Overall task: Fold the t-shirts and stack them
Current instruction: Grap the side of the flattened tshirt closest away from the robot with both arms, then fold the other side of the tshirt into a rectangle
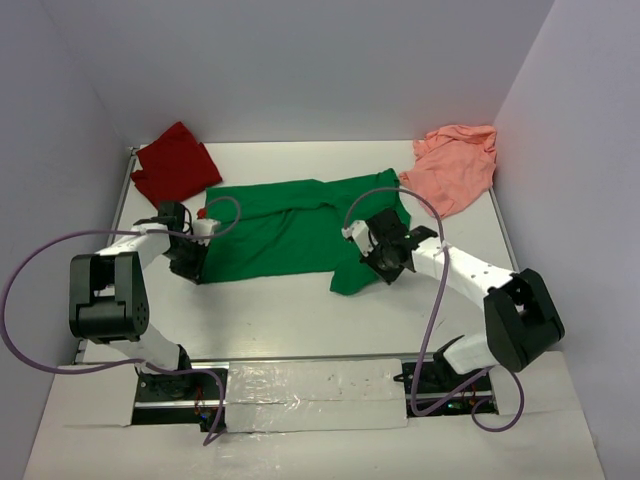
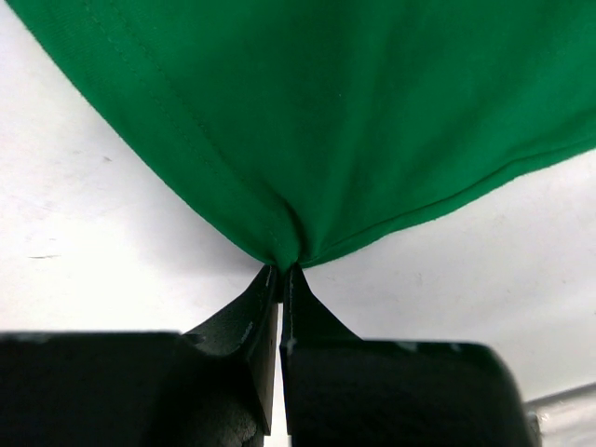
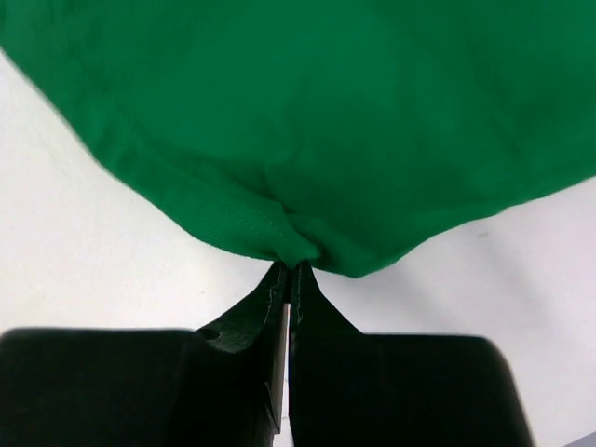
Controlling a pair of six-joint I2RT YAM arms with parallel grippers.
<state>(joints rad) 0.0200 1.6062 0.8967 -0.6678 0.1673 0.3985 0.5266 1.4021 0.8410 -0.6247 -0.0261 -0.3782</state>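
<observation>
A bright green t-shirt lies spread across the middle of the table. My left gripper pinches its near left corner; in the left wrist view the jaws are shut on a puckered fold of green cloth. At the shirt's near right part my right gripper is shut on the green hem, which bunches at the fingertips. A dark red t-shirt lies crumpled at the far left corner. The salmon pink t-shirt lies crumpled at the far right, against the wall.
White walls close in the table on the left, back and right. The arm bases and a taped rail run along the near edge. A purple cable loops out from the left arm.
</observation>
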